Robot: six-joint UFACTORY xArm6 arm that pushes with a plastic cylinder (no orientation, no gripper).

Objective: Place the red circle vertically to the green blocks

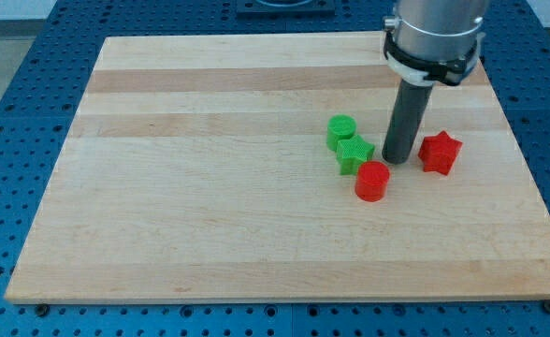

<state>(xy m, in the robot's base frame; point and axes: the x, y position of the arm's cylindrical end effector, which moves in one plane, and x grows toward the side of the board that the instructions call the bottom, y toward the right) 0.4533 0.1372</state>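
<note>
The red circle [371, 181] lies on the wooden board [209, 187], right of centre. Two green blocks sit just up and left of it: a green circle [341, 131] and a green star [354, 153] that touches it from below. The red circle sits close to the green star's lower right corner. My tip [398, 159] stands just up and right of the red circle, to the right of the green star, between it and a red star [440, 153].
The red star lies to the right of my tip. The board rests on a blue perforated table [13, 94]. The arm's grey body [434, 33] hangs over the board's top right part.
</note>
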